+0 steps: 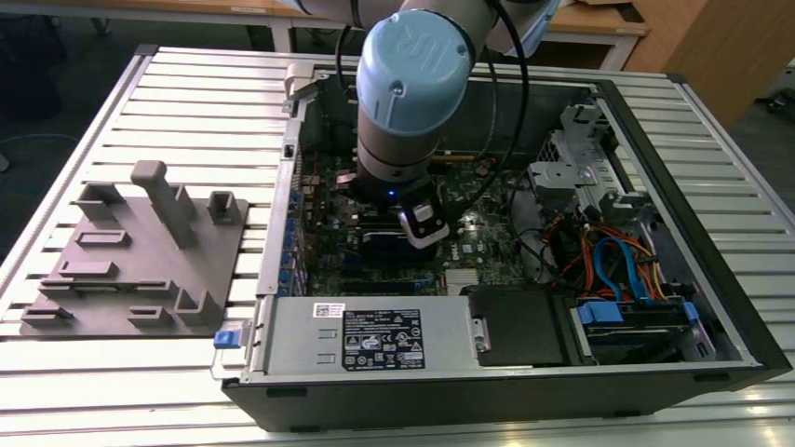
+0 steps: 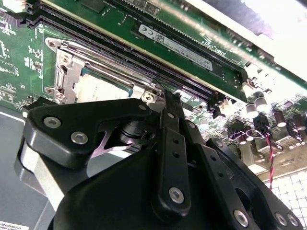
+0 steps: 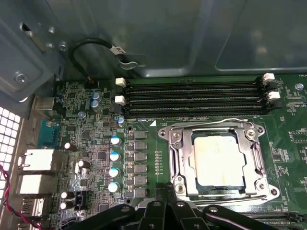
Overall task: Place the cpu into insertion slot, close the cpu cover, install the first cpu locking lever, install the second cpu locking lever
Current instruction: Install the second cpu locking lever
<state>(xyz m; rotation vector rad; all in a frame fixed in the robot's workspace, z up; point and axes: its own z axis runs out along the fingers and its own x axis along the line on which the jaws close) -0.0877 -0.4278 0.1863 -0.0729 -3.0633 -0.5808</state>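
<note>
Inside the open computer case (image 1: pixel 646 279) on the slatted table (image 1: pixel 162 102), we see the cpu (image 3: pixel 217 160) seated in the insertion slot (image 3: pixel 180 165), the cpu cover (image 3: pixel 216 125) down. Our gripper (image 3: pixel 168 189) hangs beside it, jaws together; we judge the locking levers are in hand, needing a precise hook.

We see the dull silver square cpu (image 3: pixel 217 159) lying under the closed silvery metal cpu cover (image 3: pixel 181 160), beside long black memory slots (image 3: pixel 192 98).

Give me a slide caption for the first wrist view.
CPU seated in the insertion slot, cpu cover closed over it, gripper beside the socket edge.
</note>
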